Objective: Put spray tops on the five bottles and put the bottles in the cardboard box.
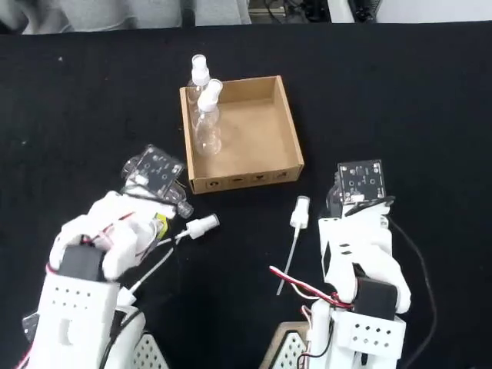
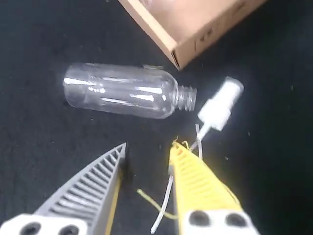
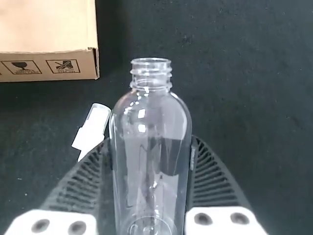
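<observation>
Black table [image 1: 415, 100]: carries everything here.
Cardboard box [image 1: 246, 182]: open-topped, at the far middle of the table, beyond both arms.
Left gripper [image 2: 149, 149]: fingers slightly open with nothing between them, low over the table just short of the lying bottle, near the box's front left corner.
Right gripper [image 3: 149, 144]: clamped on the body of the held bottle, out in front of the box's front right corner.
Capped bottles: two clear ones with white spray tops, inside the box along its left wall, the rear bottle [image 1: 197, 83] at the back corner, the front bottle [image 1: 207, 129] just before it.
Held bottle [image 3: 149, 107]: clear, open-necked, its neck pointing away from the wrist.
Lying bottle [image 2: 122, 91]: clear, uncapped, on its side on the table by the box's corner.
Left spray top [image 2: 220, 104]: white, lying just beside the lying bottle's neck, its tube running past the yellow finger.
Right spray top [image 1: 300, 212]: white, lying between the arms, its tube trailing back toward the right arm's base.
</observation>
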You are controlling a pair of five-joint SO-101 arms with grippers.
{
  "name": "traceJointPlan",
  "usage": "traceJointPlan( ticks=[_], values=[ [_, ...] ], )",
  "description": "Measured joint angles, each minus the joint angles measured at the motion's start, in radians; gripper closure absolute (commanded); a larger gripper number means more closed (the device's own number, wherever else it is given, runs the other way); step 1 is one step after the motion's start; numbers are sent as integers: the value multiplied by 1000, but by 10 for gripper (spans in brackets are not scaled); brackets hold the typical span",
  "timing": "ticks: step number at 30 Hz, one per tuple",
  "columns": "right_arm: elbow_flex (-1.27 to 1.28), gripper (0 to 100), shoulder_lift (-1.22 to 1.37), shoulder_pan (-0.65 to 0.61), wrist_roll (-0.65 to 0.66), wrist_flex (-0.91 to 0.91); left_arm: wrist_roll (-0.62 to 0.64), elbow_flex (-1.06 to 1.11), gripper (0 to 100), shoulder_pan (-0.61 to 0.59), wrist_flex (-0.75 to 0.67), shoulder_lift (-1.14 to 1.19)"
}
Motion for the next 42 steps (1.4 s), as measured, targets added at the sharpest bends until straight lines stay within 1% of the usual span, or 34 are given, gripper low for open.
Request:
traceJointPlan(
  ticks=[3,7,17,23,42],
  values=[
    [0,921,0,0,0,0,-37,-54,840,5,23,112],
    [0,921,0,0,0,0,-44,-160,842,9,66,267],
    [0,921,0,0,0,0,-44,-381,845,167,143,577],
    [0,921,0,0,0,0,-44,-468,845,226,150,738],
    [0,921,0,0,0,-2,-44,-729,845,227,144,1181]
  ],
)
